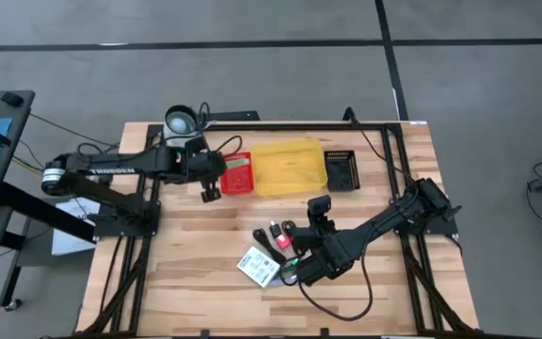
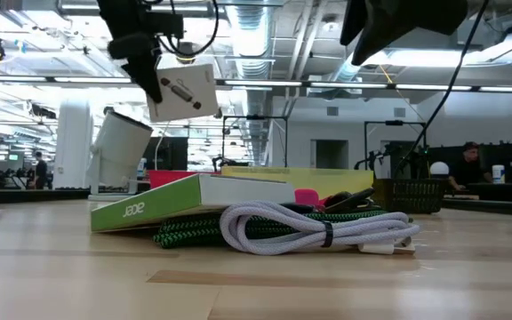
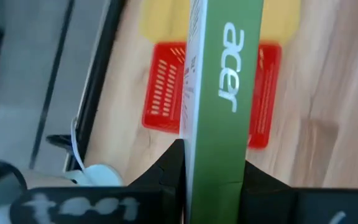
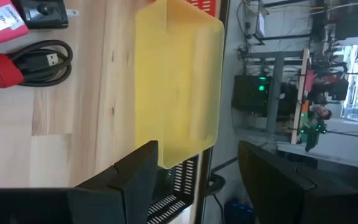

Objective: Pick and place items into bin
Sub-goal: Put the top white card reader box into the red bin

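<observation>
Left gripper (image 3: 213, 171) is clamped on a white-and-green Acer-printed box (image 3: 225, 93), held in the air over the small red slotted basket (image 1: 238, 174) next to the yellow plastic bin (image 1: 290, 167). Right gripper (image 4: 197, 165) hangs with fingers apart, gripping nothing, by the remaining items (image 1: 271, 252) on the wooden table (image 1: 186, 273): white packet, black cords, red-pink pieces.

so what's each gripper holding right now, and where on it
The left gripper pinches a white and green acer box by its narrow end, above the red bin. The right gripper is open, holding nothing.
</observation>
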Motion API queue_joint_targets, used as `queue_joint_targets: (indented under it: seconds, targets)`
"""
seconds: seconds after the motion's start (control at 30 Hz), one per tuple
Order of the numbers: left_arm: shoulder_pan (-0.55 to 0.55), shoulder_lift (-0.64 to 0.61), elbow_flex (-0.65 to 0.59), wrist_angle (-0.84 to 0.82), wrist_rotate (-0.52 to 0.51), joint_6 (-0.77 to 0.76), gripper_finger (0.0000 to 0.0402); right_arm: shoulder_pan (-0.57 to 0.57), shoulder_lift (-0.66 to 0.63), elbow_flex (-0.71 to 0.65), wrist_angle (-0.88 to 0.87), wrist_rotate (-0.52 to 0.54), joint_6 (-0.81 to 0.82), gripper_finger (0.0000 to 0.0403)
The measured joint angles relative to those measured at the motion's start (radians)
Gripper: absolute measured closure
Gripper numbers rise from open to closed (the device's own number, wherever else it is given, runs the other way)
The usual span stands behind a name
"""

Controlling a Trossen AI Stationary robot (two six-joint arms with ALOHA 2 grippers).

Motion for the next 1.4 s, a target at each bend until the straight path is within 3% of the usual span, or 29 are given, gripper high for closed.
queue_joint_targets:
  seconds: [0.3,0.47,0.63,1.0,1.4]
  targets:
    - [0.039,0.0,0.0,-0.002,0.051,0.549,0.0365,-0.001,0.0,0.0,0.0,-0.012,-0.005,0.0187]
    - [0.039,0.008,0.0,-0.001,0.026,0.933,0.0365,-0.001,0.0,0.0,0.0,-0.022,-0.005,0.0187]
    - [0.056,0.037,0.0,0.049,-0.018,1.153,0.0365,-0.001,0.0,0.0,0.0,-0.023,-0.005,0.0187]
    - [0.177,0.147,0.0,0.08,-0.023,1.385,0.0364,-0.003,0.001,0.0,0.003,-0.025,-0.001,0.0187]
    - [0.181,0.187,0.0,0.168,-0.052,1.558,0.0362,-0.014,0.001,0.0,0.013,-0.024,0.018,0.0187]
